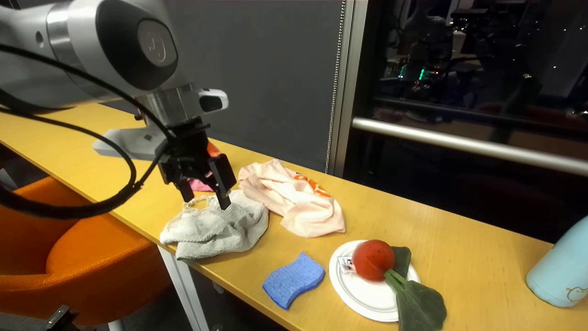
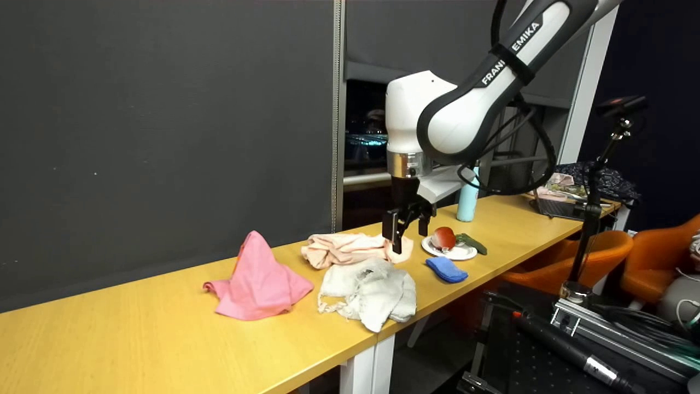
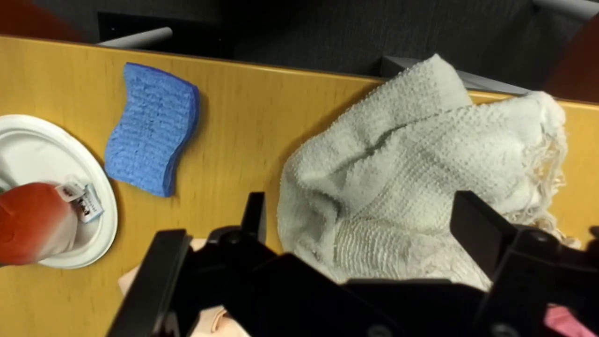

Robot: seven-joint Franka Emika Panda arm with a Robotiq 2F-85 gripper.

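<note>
The jaws hang spread wide; beneath them on the worktop (image 3: 234, 131) lies a pale grey cloth (image 3: 402, 164), crumpled and folded over itself, its weave nubbly and partly ribbed, loose fringe (image 3: 540, 208) at one end.

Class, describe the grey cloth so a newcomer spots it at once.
On the yellow table, look below the open gripper. The grey cloth lies crumpled there. Unlike the pink cloth and peach cloth nearby, it shows a stringy fringe.
</note>
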